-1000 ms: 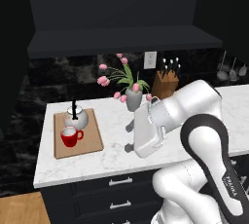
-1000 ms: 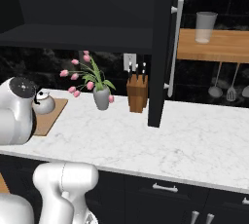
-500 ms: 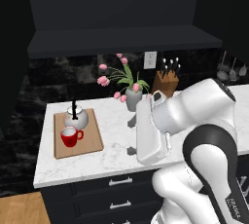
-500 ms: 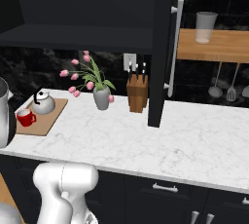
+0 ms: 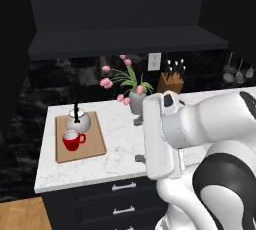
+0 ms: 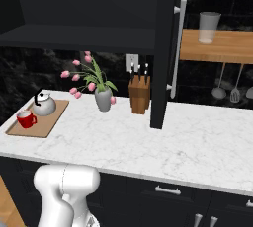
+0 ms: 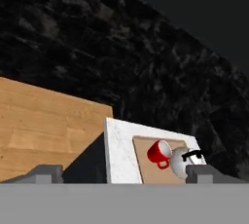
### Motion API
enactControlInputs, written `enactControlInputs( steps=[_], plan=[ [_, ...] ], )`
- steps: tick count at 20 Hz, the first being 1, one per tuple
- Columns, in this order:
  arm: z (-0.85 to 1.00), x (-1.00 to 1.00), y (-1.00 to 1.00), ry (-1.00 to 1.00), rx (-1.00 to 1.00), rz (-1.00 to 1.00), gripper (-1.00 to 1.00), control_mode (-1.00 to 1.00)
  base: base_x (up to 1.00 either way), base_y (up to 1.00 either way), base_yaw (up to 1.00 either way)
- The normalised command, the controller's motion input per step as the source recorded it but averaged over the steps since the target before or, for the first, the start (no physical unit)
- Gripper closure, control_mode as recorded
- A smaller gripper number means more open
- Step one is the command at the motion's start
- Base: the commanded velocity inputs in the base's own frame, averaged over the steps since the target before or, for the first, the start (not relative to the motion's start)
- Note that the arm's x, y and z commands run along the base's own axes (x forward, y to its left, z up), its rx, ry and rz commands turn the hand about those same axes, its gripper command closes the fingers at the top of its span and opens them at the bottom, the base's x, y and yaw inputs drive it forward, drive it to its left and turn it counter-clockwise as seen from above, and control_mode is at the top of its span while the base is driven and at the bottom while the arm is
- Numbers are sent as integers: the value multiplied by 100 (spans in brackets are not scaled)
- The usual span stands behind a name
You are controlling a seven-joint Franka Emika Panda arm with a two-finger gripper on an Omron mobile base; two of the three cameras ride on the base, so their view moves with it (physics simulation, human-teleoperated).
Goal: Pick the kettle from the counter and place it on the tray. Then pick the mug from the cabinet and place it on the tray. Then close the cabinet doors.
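Observation:
The silver kettle and the red mug both stand on the wooden tray at the left end of the marble counter. My gripper hovers open and empty over the counter, to the right of the tray and pointing left at it. Seen from the hand, the mug and kettle lie ahead on the tray, between my spread fingertips. The black cabinet stands open above, its shelf bare. Its right door juts out edge-on with a long silver handle.
A grey vase of pink tulips and a brown knife block stand at the back of the counter. A wooden shelf with a glass and hanging utensils lie right of the door. Dark drawers sit below.
The arm has drawn back toward the base and left the right base view's left edge. The gripper stays open. Kettle and mug have not moved.

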Motion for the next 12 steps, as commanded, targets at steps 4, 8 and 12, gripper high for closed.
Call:
enactControlInputs(
  steps=[4, 8, 12],
  plan=[
    [25, -29, 0, -41, -14, 8, -100, -100, 0, 0, 0],
    [20, -12, 0, -34, -8, 16, -100, -100, 0, 0, 0],
    [19, 0, 11, -34, 0, 38, -100, -100, 0, 0, 0]
  ],
)
